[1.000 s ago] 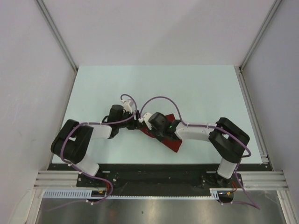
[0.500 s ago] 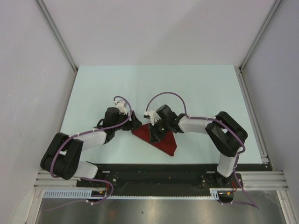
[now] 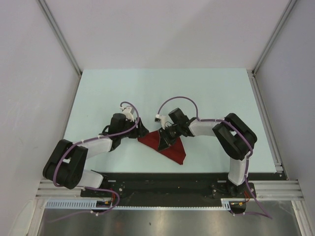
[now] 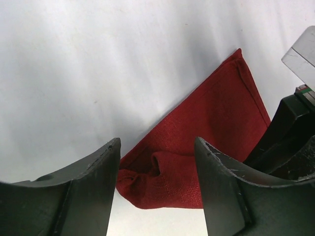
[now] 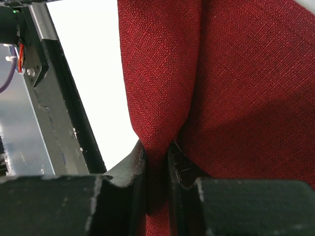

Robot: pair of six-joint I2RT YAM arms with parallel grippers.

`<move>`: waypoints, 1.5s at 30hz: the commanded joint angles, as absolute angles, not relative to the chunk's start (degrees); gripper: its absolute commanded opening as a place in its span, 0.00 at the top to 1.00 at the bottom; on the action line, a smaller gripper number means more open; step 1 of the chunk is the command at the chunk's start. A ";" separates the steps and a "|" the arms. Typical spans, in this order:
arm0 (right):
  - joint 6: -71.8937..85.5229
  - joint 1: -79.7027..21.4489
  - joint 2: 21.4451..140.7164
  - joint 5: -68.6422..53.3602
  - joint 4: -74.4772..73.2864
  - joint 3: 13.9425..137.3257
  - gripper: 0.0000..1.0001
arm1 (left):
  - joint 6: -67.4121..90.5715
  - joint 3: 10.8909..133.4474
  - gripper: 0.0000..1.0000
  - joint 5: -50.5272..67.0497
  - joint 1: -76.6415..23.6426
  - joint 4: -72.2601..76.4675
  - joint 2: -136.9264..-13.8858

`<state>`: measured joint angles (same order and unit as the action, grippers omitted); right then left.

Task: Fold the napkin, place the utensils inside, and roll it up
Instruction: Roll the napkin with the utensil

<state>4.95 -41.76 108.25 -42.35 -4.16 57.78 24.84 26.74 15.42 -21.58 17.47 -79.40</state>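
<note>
Pale green table is carrying the napkin near its front edge, between the two arms. The cloth's long axis is running diagonally from the left arm's side toward the near right. The right gripper is pinching a raised fold of the cloth, its jaws nearly closed on it. The left gripper is hovering with its jaws wide, and the napkin's bunched left corner is lying just ahead between them, making this arm the nearer one for that corner. No knife is showing in any view.
</note>
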 commanded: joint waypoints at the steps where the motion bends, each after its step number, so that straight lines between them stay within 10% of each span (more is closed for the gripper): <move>1: 4.39 -41.31 110.83 -40.87 -8.09 57.66 1.00 | 24.60 26.46 0.37 18.10 -21.27 20.03 -80.41; 7: 5.01 -40.87 109.87 -38.94 -8.52 58.01 0.98 | 26.63 25.49 0.76 21.53 -21.27 23.02 -83.58; 11: 4.31 -40.34 106.36 -35.43 -11.77 59.59 0.69 | 27.25 25.40 0.99 22.06 -21.27 23.20 -84.99; 21: 1.24 -44.81 91.07 -14.00 -16.43 61.08 0.39 | 27.25 26.81 1.00 22.32 -21.27 22.06 -86.92; 31: -6.24 -61.95 92.98 13.34 -12.66 58.98 0.39 | 27.16 27.33 1.00 22.41 -21.27 21.71 -87.63; 45: -8.79 -64.95 96.50 11.34 -10.81 58.10 0.50 | 27.16 27.86 1.00 22.76 -21.27 21.36 -88.24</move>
